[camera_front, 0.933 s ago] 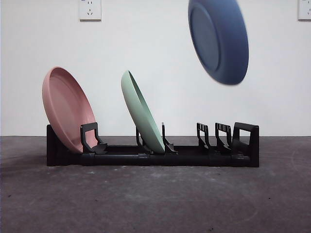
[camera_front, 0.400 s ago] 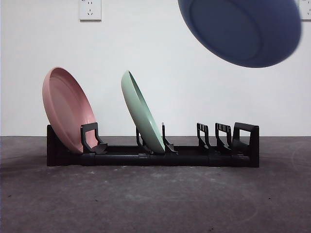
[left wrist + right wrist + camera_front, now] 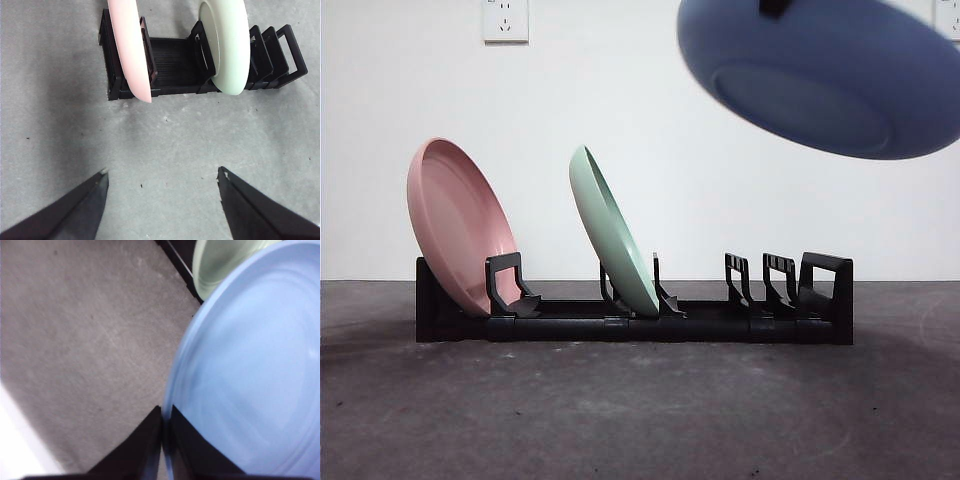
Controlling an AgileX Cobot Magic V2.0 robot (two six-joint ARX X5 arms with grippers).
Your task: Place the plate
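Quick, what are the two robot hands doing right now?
Left gripper: open, holding nothing.
Right gripper: shut on the blue plate.

Front view is sitting low at table height, looking level across at the rack [image 3: 635, 320], close. Left wrist view is looking down on the same rack [image 3: 200, 60] from above, farther off. Right wrist view is pressing close on the blue plate [image 3: 245, 375], also showing in front view
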